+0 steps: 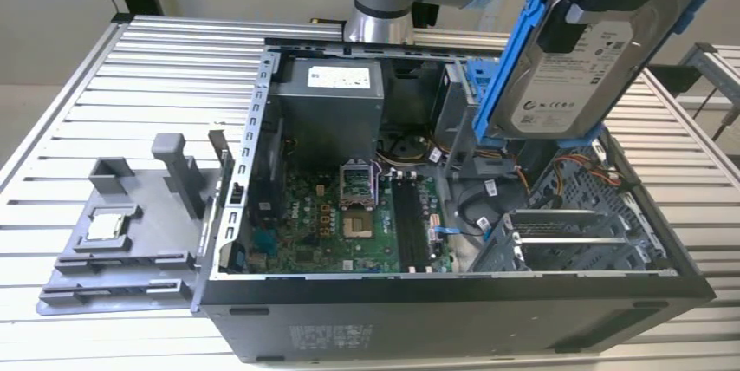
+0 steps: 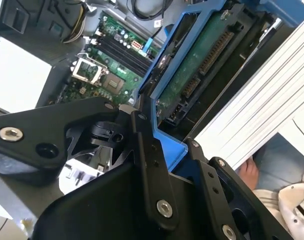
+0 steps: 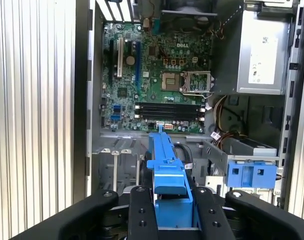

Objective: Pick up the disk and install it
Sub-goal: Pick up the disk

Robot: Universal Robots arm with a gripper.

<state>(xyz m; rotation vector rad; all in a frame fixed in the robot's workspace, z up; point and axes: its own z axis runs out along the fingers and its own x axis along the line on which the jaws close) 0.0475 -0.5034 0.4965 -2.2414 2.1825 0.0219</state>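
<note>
Where the slatted metal table (image 1: 69,94) spreads across the exterior view, an open computer case (image 1: 463,310) is seen lying on it, side panel off. Inside the case a green motherboard (image 1: 335,224) is exposed, with a grey power supply (image 1: 335,94) set just beyond it. A grey fixture tray (image 1: 127,258) is placed on the table against the case, at the exterior view's left. The disk (image 1: 578,76) is held in the air above the case's drive end, at the upper part of the exterior view's right. It is tilted steeply, and its silver-grey metal face, white printed label and bright blue bracket are shown. In both wrist views the gripper (image 3: 172,210) is seen with its black jaws clamped on the bracket's blue edge. A small blue latch (image 3: 251,175) is fixed inside the case, and a small square chip (image 1: 107,225) is seated in the fixture tray.
</note>
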